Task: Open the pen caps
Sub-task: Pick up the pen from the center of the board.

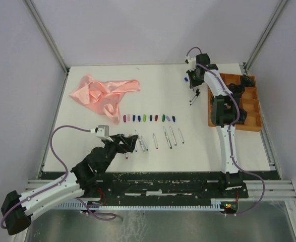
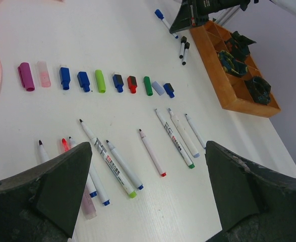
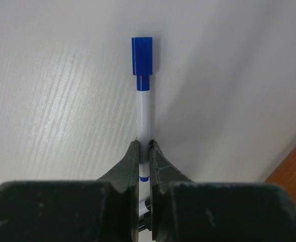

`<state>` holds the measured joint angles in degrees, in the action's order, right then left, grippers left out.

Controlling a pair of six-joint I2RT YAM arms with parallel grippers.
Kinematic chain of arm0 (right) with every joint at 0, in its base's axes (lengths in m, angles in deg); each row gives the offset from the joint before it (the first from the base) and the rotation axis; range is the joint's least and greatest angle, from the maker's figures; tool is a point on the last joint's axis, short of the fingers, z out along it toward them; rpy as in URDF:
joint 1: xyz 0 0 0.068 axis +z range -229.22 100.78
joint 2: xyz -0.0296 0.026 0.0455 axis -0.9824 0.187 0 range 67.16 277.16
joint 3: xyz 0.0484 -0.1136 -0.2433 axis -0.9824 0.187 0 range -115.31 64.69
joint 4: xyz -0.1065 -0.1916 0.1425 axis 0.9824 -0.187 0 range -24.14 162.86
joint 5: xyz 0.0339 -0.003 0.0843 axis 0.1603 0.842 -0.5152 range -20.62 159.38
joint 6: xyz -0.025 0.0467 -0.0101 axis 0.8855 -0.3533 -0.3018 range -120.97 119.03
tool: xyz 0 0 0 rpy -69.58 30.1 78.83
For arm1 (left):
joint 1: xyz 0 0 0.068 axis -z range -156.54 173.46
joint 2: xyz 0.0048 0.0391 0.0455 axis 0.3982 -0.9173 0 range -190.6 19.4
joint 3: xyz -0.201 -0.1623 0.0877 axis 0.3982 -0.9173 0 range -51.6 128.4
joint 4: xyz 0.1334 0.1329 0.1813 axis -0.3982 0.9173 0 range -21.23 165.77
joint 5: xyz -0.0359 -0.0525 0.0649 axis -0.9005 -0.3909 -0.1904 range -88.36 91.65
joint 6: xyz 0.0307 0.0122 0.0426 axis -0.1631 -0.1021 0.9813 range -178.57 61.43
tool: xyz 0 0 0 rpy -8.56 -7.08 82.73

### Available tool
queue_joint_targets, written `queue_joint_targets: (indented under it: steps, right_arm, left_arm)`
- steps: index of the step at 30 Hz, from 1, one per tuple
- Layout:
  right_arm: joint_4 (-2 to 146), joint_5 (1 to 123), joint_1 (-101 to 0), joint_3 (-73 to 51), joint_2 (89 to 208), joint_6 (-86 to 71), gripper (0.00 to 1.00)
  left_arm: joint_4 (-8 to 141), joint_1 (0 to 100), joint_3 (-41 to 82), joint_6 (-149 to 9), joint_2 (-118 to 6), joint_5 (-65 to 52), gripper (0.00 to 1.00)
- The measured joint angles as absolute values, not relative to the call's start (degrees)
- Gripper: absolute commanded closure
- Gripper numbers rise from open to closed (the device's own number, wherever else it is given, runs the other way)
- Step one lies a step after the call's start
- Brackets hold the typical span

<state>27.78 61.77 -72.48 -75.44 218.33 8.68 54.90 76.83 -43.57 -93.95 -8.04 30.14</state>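
a crumpled pink cloth point(image 1: 103, 93) lies on the white table point(image 1: 158, 91), beyond the left gripper point(image 1: 132, 142) and slightly to its left, well apart from it. an orange-brown wooden tray point(image 1: 259, 108) divided into compartments sits near the right gripper point(image 1: 188, 76), off to its right. dark mottled objects point(image 2: 233, 50) rest in separate compartments of the tray; what they are is unclear.

Caps point(image 2: 100, 80) in row; pens point(image 2: 152, 153) adj.
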Motion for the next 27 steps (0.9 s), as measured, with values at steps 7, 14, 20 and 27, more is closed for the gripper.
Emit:
queue_joint_targets:
  steps: [7,14,20,27]
  right_arm:
    - [28.11,59.84,-72.59,-75.16,218.24,7.33,1.00]
    - [29.50,51.43,-73.40,-67.16,213.15,1.12,1.00]
    - [33.22,40.78,-74.55,-57.91,203.82,-6.36,1.00]
    - [42.03,26.84,-76.45,-40.08,186.40,-16.32,1.00]
  left_arm:
    - [54.88,76.83,-43.57,-93.95,-7.65,29.96,0.00]
    - [51.95,76.83,-43.57,-93.99,-5.88,27.53,0.00]
    - [46.33,76.81,-43.59,-95.48,-5.88,24.41,0.01]
    - [37.09,74.16,-41.76,-97.42,-13.70,16.61,0.01]
